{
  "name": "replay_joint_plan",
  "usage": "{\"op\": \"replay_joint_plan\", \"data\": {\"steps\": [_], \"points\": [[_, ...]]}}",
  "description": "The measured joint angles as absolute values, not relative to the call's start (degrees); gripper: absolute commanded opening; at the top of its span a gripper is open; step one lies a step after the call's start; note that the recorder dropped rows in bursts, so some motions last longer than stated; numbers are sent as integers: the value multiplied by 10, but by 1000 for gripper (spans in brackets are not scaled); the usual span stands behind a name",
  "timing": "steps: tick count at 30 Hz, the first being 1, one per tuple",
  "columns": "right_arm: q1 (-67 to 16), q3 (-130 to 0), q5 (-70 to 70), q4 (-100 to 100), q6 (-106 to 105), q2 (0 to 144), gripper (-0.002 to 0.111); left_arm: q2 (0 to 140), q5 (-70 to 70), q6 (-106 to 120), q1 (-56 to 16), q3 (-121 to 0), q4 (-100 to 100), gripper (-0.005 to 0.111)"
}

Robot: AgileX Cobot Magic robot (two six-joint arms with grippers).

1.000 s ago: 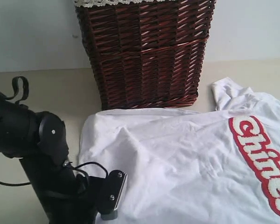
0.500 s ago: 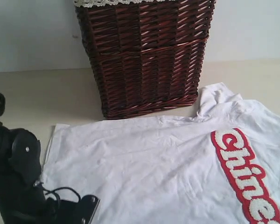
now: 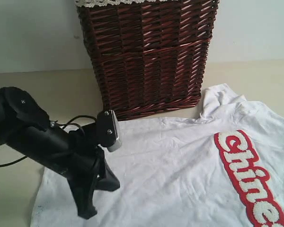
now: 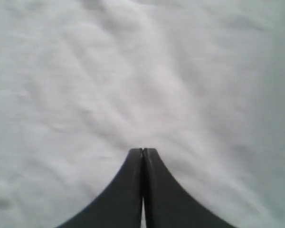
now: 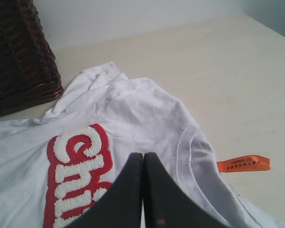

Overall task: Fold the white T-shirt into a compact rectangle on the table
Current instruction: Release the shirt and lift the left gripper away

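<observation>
Neckline [image 5: 183,142] and an orange tag [image 5: 243,163] just beside it show only in the right wrist view. Only the exterior view takes in the left arm and the lace trim [image 3: 118,2] on the wicker basket [image 3: 146,56]. The white T-shirt [image 3: 180,161] lies spread flat on the table [image 3: 47,90] in front of the basket. Its long axis runs left to right in the exterior view, neck to the right, and the red-outlined lettering [image 3: 251,179] slants toward the lower right. The left gripper [image 4: 142,152] slants down over the shirt's left part, jaws pressed together with no cloth seen between them. The right gripper [image 5: 143,156] hovers off to the side, outside the exterior view, jaws likewise closed and empty.
</observation>
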State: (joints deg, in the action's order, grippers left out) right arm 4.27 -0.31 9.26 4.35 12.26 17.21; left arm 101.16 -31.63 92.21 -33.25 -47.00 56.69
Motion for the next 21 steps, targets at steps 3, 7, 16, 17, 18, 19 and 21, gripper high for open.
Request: {"op": "replay_joint_plan", "data": {"steps": [3,7,16,17,18,19,21], "points": [[43,-3,93,44,123,172,0,1039,-235,982,-332,-471,621,0],[43,-3,93,44,123,172,0,1070,-207,1010,-332,-471,619,0],[43,-3,93,44,123,172,0,1077,-312,1015,-332,-471,611,0],[43,-3,93,44,123,172,0,1077,-315,1015,-332,-471,611,0],[43,-3,93,44,123,172,0,1077,-313,1015,-332,-471,612,0],[43,-3,93,44,123,172,0,1075,-308,1015,-332,-471,618,0],[43,-3,93,44,123,172,0,1057,-270,1015,-332,-471,647,0]]}}
